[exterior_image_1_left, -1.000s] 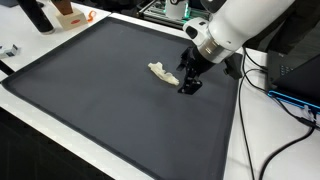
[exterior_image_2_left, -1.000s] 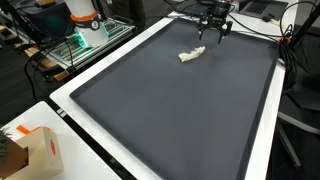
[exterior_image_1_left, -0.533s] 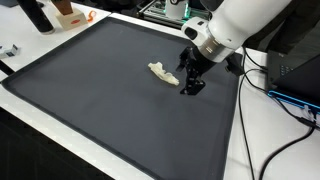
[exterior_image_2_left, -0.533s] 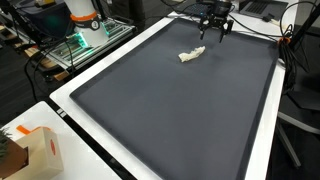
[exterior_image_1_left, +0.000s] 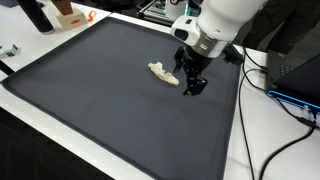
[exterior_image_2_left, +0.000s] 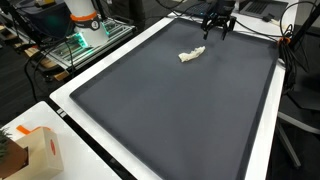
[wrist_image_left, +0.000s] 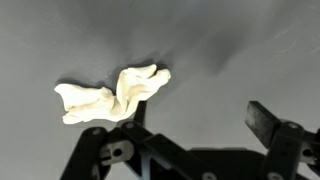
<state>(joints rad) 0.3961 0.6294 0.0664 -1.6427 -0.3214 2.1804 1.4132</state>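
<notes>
Fingers (exterior_image_1_left: 188, 85) are standing released and empty, just beside the crumpled cream cloth (exterior_image_1_left: 160, 72). The cloth is lying flat on the dark grey mat (exterior_image_1_left: 85, 95), near the mat's far edge (exterior_image_2_left: 190, 55). In the wrist view it is sitting (wrist_image_left: 110, 97) by one finger.

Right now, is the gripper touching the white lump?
Apart. In an exterior view, a strip of dark mat shows between the gripper and the white lump.

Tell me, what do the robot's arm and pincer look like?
The arm is smooth, rounded and glossy white. Its pincer is black, with two flat, blunt fingers on jointed black bars with round holes in them.
</notes>
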